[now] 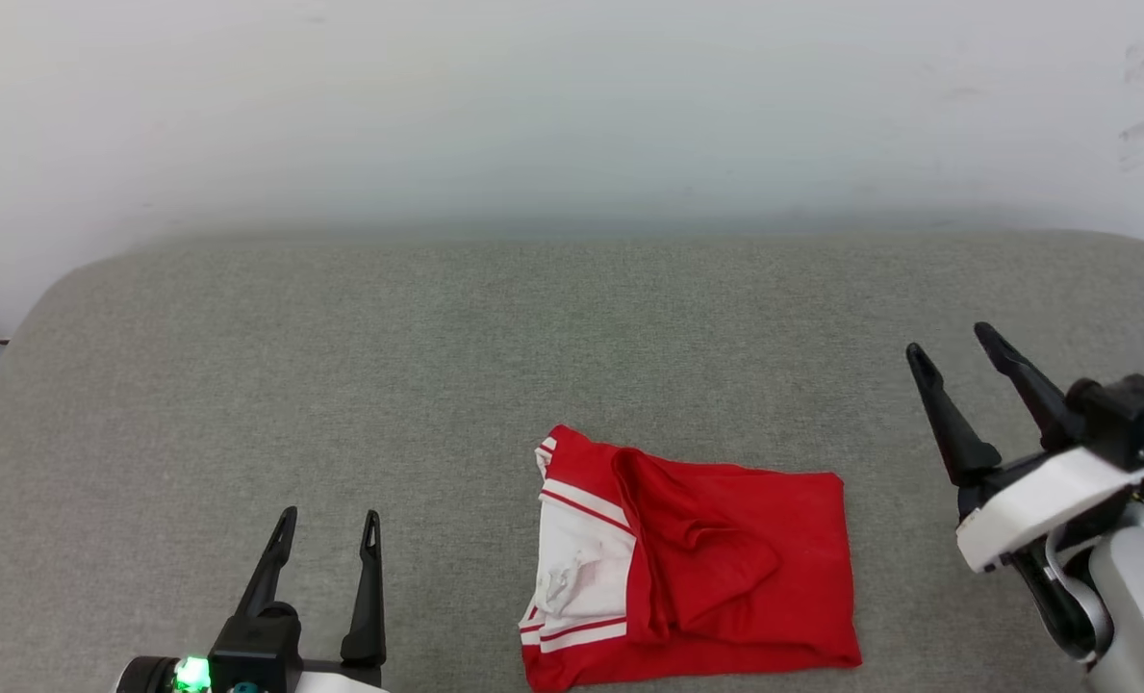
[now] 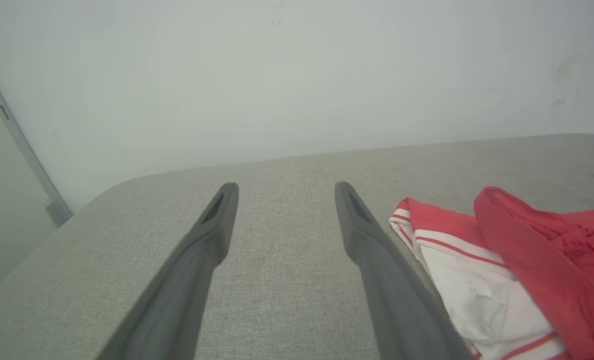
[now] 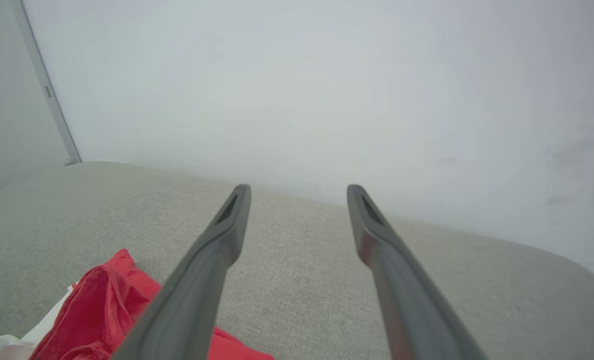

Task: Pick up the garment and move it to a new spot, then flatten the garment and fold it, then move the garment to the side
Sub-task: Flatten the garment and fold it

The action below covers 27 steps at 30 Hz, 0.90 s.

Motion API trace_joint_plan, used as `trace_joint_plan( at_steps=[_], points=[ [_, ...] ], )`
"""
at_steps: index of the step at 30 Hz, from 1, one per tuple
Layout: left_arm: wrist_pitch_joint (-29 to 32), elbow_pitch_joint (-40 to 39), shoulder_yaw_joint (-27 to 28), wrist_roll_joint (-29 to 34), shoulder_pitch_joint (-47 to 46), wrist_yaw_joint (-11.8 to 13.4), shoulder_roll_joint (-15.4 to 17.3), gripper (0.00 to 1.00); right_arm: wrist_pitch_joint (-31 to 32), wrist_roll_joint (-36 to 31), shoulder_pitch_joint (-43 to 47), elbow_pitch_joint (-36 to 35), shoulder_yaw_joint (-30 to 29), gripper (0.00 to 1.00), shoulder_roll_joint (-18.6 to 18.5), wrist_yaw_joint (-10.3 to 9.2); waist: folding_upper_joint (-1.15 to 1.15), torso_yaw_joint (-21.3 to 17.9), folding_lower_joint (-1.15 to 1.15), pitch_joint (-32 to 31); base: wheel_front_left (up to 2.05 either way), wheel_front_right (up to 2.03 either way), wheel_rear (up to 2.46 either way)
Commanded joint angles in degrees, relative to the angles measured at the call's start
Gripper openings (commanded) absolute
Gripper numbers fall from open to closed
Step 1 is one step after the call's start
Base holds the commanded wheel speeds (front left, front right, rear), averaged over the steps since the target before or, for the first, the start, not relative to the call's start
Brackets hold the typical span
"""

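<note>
The garment (image 1: 725, 568) lies folded into a rough rectangle near the front middle of the grey padded surface (image 1: 437, 337), red with a white striped sleeve showing on its left side. My left gripper (image 1: 329, 522) stands open at the lower left, apart from the garment, with nothing between its fingers. My right gripper (image 1: 952, 348) is open at the right, raised and clear of the cloth. In the left wrist view the garment (image 2: 501, 260) lies just right of my open left gripper (image 2: 286, 189). In the right wrist view the garment (image 3: 102, 310) sits at the lower left of my open right gripper (image 3: 297, 191).
A pale wall (image 1: 572, 106) rises behind the padded surface. The surface's rounded corner (image 1: 62, 289) curves at the far left, with a grey vertical frame strip (image 2: 22, 150) beyond it. Bare grey fabric spreads behind and to both sides of the garment.
</note>
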Motion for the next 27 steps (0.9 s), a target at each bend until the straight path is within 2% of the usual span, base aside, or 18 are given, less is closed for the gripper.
trace_joint_plan(
  at_steps=[1,5,10,13,17,27],
  points=[
    [-0.25,-0.25,-0.02,0.26,0.44,0.05,0.13,1.0,-0.38,-4.03,3.37,-2.02,-4.37,1.0,2.2,-0.05,0.0,-0.64,0.0,-0.42,0.0,0.0,0.0],
    [-0.25,-0.43,-0.15,0.4,0.82,0.19,0.22,1.0,-0.41,-13.21,10.51,-10.28,-14.96,1.0,8.08,-0.05,0.0,-1.21,0.0,-0.75,0.0,0.0,0.0],
    [-0.25,-0.17,-0.31,0.5,0.84,0.26,0.59,1.0,-0.43,-20.18,17.93,-18.92,-21.54,1.0,14.27,-0.05,0.0,-1.52,0.0,-1.23,0.0,0.0,0.0],
    [-0.25,-0.14,-0.46,0.62,1.11,0.33,0.91,1.0,-0.42,-22.1,21.79,-22.13,-23.44,1.0,17.24,-0.05,0.0,-1.52,0.0,-1.59,0.0,0.0,0.0],
    [-0.25,-0.42,-0.8,0.83,1.43,0.27,1.32,1.0,-0.43,-22.84,25.53,-24.01,-24.54,1.0,19.43,-0.05,0.0,-1.4,0.0,-2.03,0.0,0.0,0.0],
    [-0.25,-1.32,-0.94,0.36,2.89,0.39,1.85,1.0,-0.43,-23.01,29.98,-24.61,-24.88,1.0,21.39,-0.05,0.0,-0.93,0.0,-2.66,0.0,0.0,0.0]
  ],
)
